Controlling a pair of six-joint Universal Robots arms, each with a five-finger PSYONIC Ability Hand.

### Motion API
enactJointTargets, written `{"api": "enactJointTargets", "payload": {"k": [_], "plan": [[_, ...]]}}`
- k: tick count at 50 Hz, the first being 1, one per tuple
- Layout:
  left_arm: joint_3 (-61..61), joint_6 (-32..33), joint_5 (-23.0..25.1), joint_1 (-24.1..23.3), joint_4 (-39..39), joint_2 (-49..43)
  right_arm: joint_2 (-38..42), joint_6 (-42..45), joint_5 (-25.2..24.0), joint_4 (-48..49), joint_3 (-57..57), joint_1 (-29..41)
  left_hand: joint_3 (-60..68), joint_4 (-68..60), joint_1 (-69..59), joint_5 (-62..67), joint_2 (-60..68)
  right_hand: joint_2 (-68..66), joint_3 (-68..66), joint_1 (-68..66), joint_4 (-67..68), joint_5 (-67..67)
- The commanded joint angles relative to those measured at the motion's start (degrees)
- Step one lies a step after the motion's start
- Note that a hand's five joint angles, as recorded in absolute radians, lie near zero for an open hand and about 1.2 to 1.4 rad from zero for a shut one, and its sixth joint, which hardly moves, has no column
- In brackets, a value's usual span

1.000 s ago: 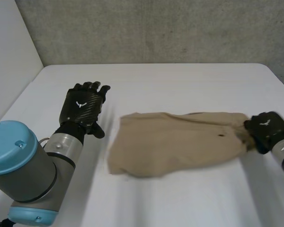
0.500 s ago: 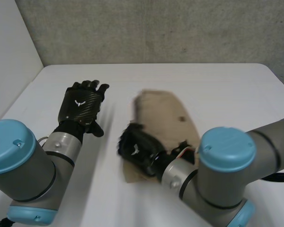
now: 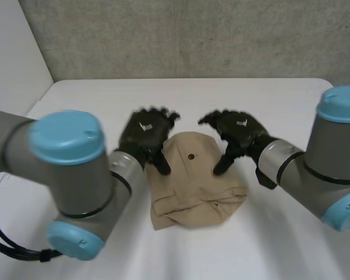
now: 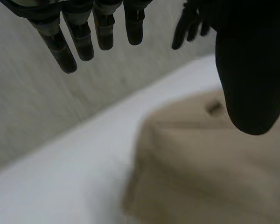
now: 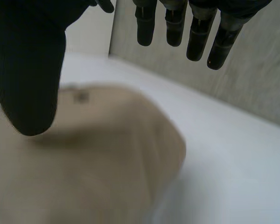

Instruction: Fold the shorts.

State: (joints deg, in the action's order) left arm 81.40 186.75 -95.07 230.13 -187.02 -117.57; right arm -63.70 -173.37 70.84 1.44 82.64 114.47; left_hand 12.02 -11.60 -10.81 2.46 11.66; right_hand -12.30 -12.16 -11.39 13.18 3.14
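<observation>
On the white desk (image 3: 280,99), roughly midway between the two arms, lie the tan shorts (image 3: 192,189). They are gathered into a compact folded bundle, with a rumpled layer across the near edge and a small dark spot (image 3: 191,156) on the upper layer.

The left hand (image 3: 147,133) hangs over the far left part of the bundle. Its fingers are spread and fairly straight, its thumb points down toward the cloth, and it grips nothing. In the left wrist view its fingers (image 4: 84,35) are parted and bare, and the shorts lie below the palm.

The right hand (image 3: 238,129) mirrors it over the far right part of the bundle, fingers extended and apart, thumb angled down at the cloth, nothing held. In the right wrist view the rounded edge of the shorts sits under the palm, with bare desk beyond it.

Whether either thumb tip actually touches the cloth cannot be told. The two hands are near each other but apart, with the dark spot between them. A grey concrete wall (image 3: 192,35) stands behind the desk.
</observation>
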Motion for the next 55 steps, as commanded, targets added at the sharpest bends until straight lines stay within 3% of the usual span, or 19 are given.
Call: {"api": "enactJointTargets", "payload": {"k": [1, 4, 13, 22, 25, 27, 30, 34, 44, 50, 55], "plan": [[-4.84, -2.27, -0.38, 0.05, 7.72, -10.48, 11.31, 12.52, 5.70, -6.09, -5.82, 0.84, 0.72, -1.14, -1.93, 0.27, 1.08, 2.30, 2.16, 1.39, -3.18, -3.14], [-5.89, -2.18, -0.29, 0.40, 10.70, -11.36, 12.46, 14.81, 8.69, -10.48, -7.14, 1.01, 0.72, -1.14, -1.93, 0.27, 1.08, 2.30, 2.16, 1.39, -3.18, -3.14], [-7.65, -1.74, 0.24, 0.06, 12.73, -9.43, 5.18, 17.72, 8.96, -10.67, -6.79, 0.58, 0.72, -1.14, -1.93, 0.27, 1.08, 2.30, 2.16, 1.39, -3.18, -3.14], [-9.24, -1.83, 0.41, 1.46, 12.73, 5.76, -5.28, 14.56, 9.93, -4.44, -7.41, 0.75, -0.12, -0.30, -1.09, -0.57, 0.24, 2.30, 2.16, 1.39, -3.18, -3.14], [-10.20, -1.92, 0.33, 4.18, 13.61, 12.97, -12.65, 10.35, 12.73, -1.88, -7.58, 0.14, 0.55, -0.97, -1.76, 0.10, 0.91, 2.30, 2.16, 1.39, -3.18, -3.14], [-11.34, -2.26, 0.15, 6.80, 16.05, 17.61, -17.49, 7.53, 17.21, -1.26, -7.93, -0.65, 0.55, -0.97, -1.76, 0.11, 0.91, 2.30, 2.16, 1.39, -3.18, -3.14], [-12.84, -2.53, -0.02, 9.63, 19.31, 20.80, -19.44, 6.56, 23.17, -3.09, -8.98, -2.58, -0.28, -0.14, -0.92, -0.73, 0.07, 2.30, 2.16, 1.39, -3.18, -3.14], [-14.95, -2.62, 0.15, 13.50, 24.68, 23.35, -19.53, 7.00, 25.48, -9.76, -11.44, -3.20, -1.80, 1.38, 0.59, -2.25, -1.44, 2.30, 2.16, 1.39, -3.18, -3.14], [-14.07, -2.71, 2.26, 14.12, 26.88, 23.53, -19.53, 6.82, 23.03, -14.36, -12.86, -3.56, -2.02, 1.60, 0.81, -2.46, -1.66, 2.30, 2.16, 1.39, -3.18, -3.14], [-11.00, -2.80, 2.35, 14.12, 23.39, 23.62, -17.87, 7.78, 13.72, -14.45, -10.66, -2.94, -2.02, 1.60, 0.81, -2.46, -1.66, 2.30, 2.16, 1.39, -3.18, -3.14], [-7.84, -2.62, 2.35, 13.85, 18.28, 24.41, -9.01, 11.64, 3.54, -14.45, -6.98, -2.24, -2.02, 1.60, 0.81, -2.46, -1.66, 2.30, 2.16, 1.39, -3.18, -3.14]]}}
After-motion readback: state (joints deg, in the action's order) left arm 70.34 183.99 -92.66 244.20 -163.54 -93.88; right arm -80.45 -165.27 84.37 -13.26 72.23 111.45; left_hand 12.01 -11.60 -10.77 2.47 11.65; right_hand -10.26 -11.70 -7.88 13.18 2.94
